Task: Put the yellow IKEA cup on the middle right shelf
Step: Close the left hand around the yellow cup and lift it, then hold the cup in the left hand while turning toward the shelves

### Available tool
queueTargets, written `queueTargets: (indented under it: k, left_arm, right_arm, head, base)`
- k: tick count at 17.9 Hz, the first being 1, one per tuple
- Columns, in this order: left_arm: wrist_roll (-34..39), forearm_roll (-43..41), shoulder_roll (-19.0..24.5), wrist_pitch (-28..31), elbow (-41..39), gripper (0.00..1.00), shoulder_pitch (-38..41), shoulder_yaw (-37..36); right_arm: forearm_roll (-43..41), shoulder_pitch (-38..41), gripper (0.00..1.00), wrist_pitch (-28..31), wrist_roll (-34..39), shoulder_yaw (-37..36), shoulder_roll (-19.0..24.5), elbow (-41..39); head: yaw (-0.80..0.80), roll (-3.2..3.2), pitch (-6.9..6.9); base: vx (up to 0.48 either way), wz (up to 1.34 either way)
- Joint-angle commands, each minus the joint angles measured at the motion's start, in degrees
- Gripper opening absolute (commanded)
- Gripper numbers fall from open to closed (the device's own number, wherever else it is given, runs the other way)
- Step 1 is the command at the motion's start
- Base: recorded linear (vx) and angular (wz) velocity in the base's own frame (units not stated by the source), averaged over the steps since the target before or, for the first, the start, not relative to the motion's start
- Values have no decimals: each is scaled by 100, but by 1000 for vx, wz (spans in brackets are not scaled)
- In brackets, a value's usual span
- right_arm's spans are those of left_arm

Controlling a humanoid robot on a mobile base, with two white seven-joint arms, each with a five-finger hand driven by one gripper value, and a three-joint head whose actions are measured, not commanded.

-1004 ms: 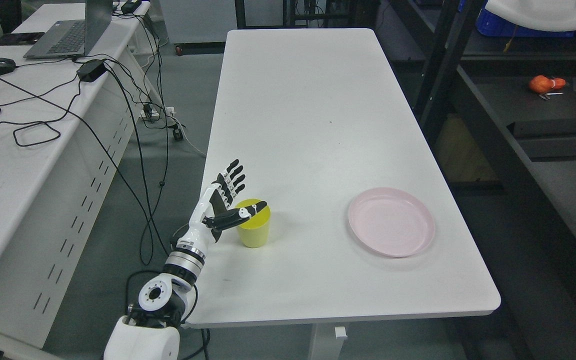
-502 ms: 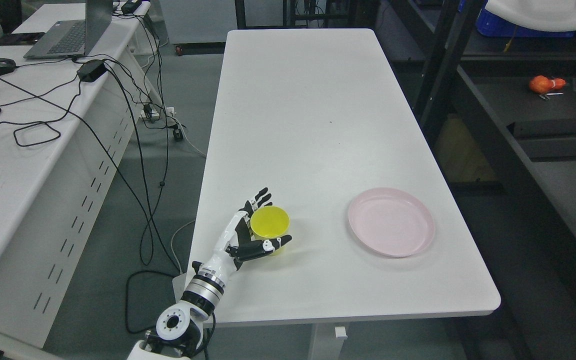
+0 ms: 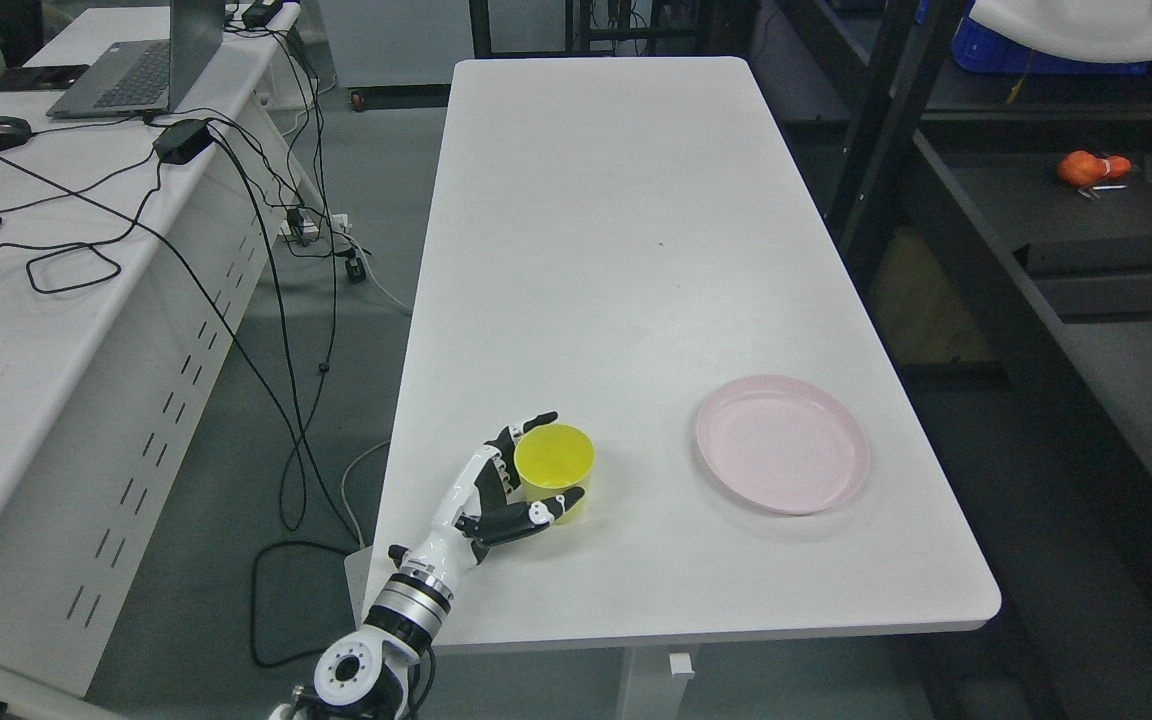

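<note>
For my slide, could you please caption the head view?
Left hand wraps the yellow cup on the white table, pink plate beside.

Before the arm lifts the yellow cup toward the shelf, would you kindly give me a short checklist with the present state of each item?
1. Left hand wrapped around the yellow cup: ok, fingers curl behind it and the thumb crosses its front.
2. Grip firm enough to lift: cannot tell, contact pressure is not visible.
3. Cup upright, mouth up: ok.
4. Cup empty: ok, only its yellow inside shows.
5. Pink plate clear of the cup: ok, it lies apart to the right on the white table.
6. Middle right shelf free: cannot tell, the dark rack on the right shows only in part.
</note>
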Motion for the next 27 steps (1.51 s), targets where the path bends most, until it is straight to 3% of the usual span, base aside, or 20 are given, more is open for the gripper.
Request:
queueTargets:
  k: [1,2,3,10,27]
  left_arm:
    - [14,153,90,-301,247,14,-74,587]
    - [14,363,90,-573,247,1,-39,587]
    - [14,617,90,-732,169,0,-22,596]
    - [14,769,90,-778,-1571,0,654,693]
    - [23,1174,90,-796,-2231,0,1270,912]
  right_arm:
    - [-141,79,99,-5,0,97,-100,0]
    - [-141,79,99,-5,0,105,-100,0]
    - [-141,79,99,-5,0,97,-100,0]
    - [-141,79,99,-5,0,97,-100,0]
    - [-141,79,99,-5,0,105,-100,0]
  head:
    - [0,0,0]
    - [0,0,0]
    - [0,0,0]
    - [0,0,0]
    - [0,0,0]
  base:
    - [0,0]
    - [0,0]
    - [0,0]
    - [0,0]
    - [-75,-7]
